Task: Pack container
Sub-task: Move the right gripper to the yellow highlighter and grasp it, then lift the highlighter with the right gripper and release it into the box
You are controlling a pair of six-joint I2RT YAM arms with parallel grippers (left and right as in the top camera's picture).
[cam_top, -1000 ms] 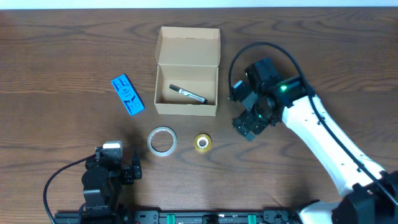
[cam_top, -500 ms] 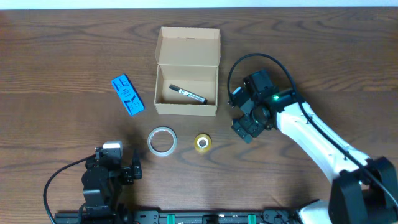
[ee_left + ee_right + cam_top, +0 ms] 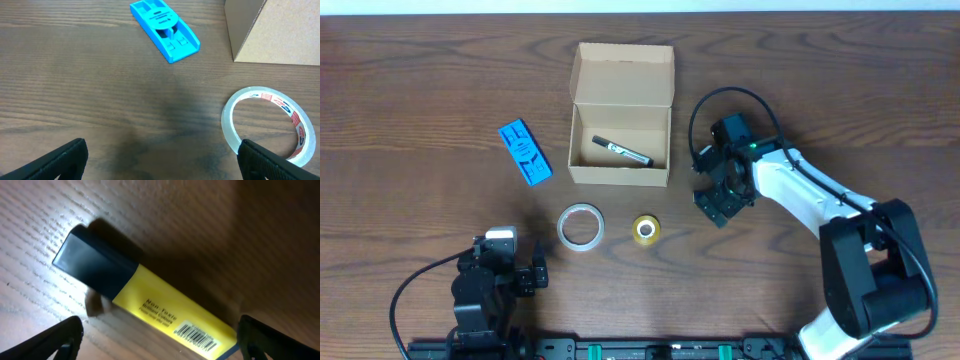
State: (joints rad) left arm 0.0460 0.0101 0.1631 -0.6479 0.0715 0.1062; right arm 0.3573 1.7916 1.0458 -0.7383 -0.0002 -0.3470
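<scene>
Right gripper [image 3: 722, 200] spread wide over a yellow highlighter [image 3: 165, 307], just right of the container [image 3: 620, 130].
The fingers stand well apart, gripping nothing, and the dark-capped highlighter lies flat on the table [image 3: 420, 80] between them. The container sits open with a black marker [image 3: 622, 151] inside. In front lie a yellow tape roll [image 3: 645, 229] and a clear tape roll [image 3: 581, 226], with a blue case [image 3: 525, 152] to the left. The left gripper [image 3: 160, 160] gapes, empty.

The wooden table [image 3: 420, 80] bears the cardboard box [image 3: 618, 175], a blue piece [image 3: 525, 152], clear tape ring [image 3: 564, 227], yellow roll [image 3: 638, 232] and highlighter [image 3: 150, 310].
</scene>
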